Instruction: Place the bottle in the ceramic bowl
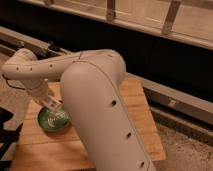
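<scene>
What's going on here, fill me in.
A one-armed robot is working over a wooden table, with its arm bent down to the left. The gripper sits low, right above the green ceramic bowl near the table's left edge. Something pale and slim at the gripper looks like the bottle, just at the bowl's rim, but the view does not settle whether it is held or already released.

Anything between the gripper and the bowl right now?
Nothing separate can be made out in the camera view. The gripper hangs right over the bowl, the pale shape at its end overlapping the bowl's upper rim; the bottle cannot be told apart from the gripper.
</scene>
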You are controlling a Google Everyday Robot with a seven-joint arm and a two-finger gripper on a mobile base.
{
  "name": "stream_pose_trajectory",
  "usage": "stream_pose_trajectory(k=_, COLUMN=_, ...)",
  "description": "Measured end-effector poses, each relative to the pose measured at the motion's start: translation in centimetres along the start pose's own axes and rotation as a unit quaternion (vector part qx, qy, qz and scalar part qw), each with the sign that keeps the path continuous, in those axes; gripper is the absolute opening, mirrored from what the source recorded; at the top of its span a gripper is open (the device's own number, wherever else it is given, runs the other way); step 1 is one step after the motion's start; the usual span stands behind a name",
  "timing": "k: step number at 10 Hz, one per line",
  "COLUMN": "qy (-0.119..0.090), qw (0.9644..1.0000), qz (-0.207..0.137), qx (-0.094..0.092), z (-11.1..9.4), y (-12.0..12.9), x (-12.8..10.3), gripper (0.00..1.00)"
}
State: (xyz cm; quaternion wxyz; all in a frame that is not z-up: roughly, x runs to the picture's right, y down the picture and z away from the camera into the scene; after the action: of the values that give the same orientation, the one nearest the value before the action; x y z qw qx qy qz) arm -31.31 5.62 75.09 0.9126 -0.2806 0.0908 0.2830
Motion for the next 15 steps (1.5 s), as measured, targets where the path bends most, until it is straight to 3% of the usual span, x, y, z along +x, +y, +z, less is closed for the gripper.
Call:
stream_pose_trajectory(k=4, qy=0.000, qw=1.0000, qz=0.000, qx=0.000, z=0.03, y=0.00, x=0.02, gripper=0.78)
stream_pose_trajectory(k=15, qy=0.000, qw=1.0000, qz=-0.001, qx=-0.001, z=0.01, y=0.13, x=-0.03, gripper=0.80)
